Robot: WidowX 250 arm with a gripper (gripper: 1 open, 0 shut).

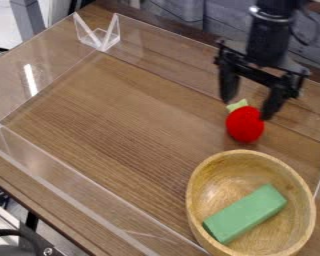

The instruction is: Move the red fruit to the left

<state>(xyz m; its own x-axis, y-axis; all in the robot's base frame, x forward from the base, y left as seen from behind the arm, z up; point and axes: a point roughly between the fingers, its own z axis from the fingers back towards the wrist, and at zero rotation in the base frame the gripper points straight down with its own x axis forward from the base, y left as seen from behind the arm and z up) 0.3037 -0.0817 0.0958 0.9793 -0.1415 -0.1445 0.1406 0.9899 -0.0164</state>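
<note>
Now, in the camera view, your gripper (252,95) stands wide open, holding nothing, by the red fruit (244,126), which lies just beyond the wooden bowl (198,200). Probably light, smooth and apt to roll; pinch its round middle gently, not the leafy stem (236,105).

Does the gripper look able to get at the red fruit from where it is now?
Probably yes: the open gripper hangs just beyond the red fruit, and nothing seems to stand between them. The wooden bowl lies on the opposite side.
</note>
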